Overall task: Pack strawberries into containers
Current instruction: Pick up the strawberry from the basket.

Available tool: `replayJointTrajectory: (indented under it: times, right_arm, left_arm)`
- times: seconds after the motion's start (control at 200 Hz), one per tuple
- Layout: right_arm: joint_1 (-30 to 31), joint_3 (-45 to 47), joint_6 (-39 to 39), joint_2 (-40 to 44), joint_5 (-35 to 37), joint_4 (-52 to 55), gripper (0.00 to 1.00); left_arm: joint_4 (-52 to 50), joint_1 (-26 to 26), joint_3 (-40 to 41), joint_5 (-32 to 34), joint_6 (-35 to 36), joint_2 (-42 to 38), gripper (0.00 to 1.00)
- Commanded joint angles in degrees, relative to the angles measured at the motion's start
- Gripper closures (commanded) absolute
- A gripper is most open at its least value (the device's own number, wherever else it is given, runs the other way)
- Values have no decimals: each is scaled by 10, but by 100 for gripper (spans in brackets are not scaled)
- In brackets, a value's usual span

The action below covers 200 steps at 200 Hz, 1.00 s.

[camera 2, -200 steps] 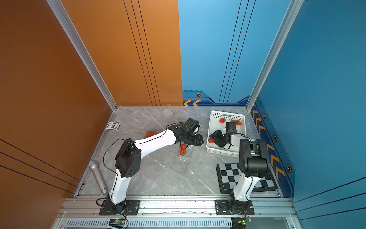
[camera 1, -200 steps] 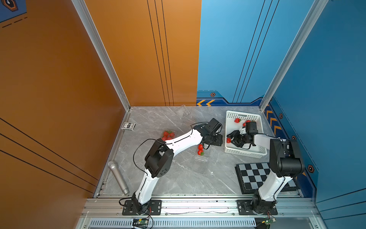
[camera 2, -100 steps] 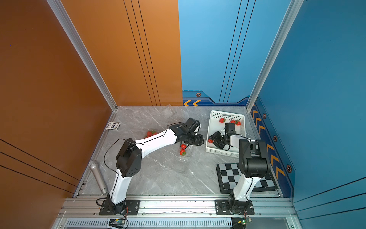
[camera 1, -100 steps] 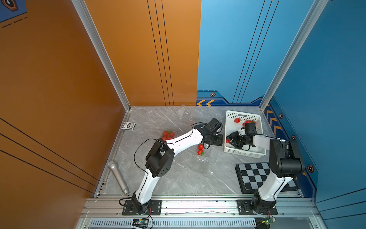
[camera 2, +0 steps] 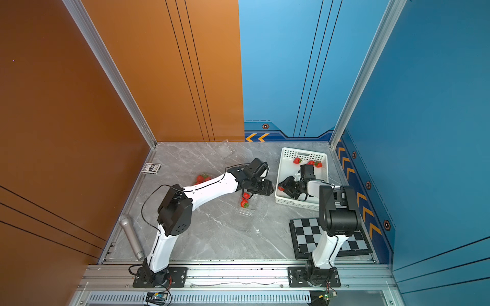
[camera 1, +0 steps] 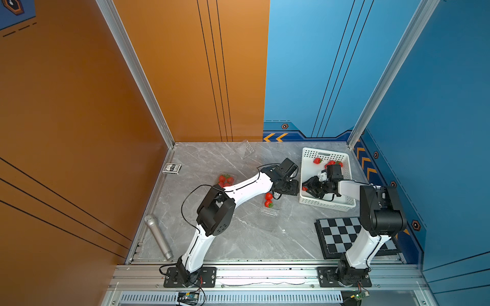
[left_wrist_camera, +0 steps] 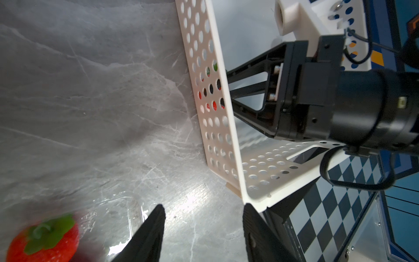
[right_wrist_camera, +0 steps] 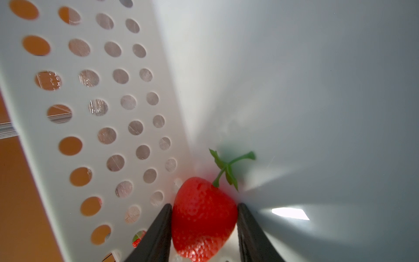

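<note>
My right gripper [right_wrist_camera: 204,205] reaches into the white basket [camera 1: 324,151], shut on a red strawberry [right_wrist_camera: 204,217] beside the perforated left wall; both fingers touch its sides. The same strawberry [camera 1: 304,188] shows in a top view. More strawberries [camera 1: 316,160] lie at the basket's far end. My left gripper [left_wrist_camera: 203,209] hangs open and empty over the table, between the basket and an open clear container [camera 1: 270,212] that holds two strawberries [camera 1: 268,196]. A closed container [camera 1: 225,180] of strawberries sits farther left. An empty container [camera 1: 246,148] lies by the back wall.
A chessboard [camera 1: 342,235] lies at the front right, just in front of the basket. A silver microphone [camera 1: 158,237] rests along the left edge, and a card deck [camera 1: 171,168] sits at the back left. The two grippers are close together, with the basket wall [left_wrist_camera: 210,102] between them.
My right gripper's jaws have narrowed onto the strawberry at the basket's left wall. The left arm has hardly moved and stays open.
</note>
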<state>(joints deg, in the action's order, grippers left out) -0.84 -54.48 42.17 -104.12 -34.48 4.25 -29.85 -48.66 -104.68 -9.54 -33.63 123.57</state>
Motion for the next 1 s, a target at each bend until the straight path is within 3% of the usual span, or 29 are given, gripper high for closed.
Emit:
replayJointTrajectory:
  times: [0.0, 0.42, 0.996]
  right_arm:
    - [7, 3, -4, -25, 8, 19, 60]
    - [-3, 14, 9, 20, 9, -2, 76]
    - [-57, 42, 0, 105, -2, 19, 77]
  left_arm:
    - [-10, 7, -7, -8, 11, -1, 43]
    - [-10, 19, 27, 8, 15, -34, 44]
    - [-10, 34, 53, 20, 17, -58, 44]
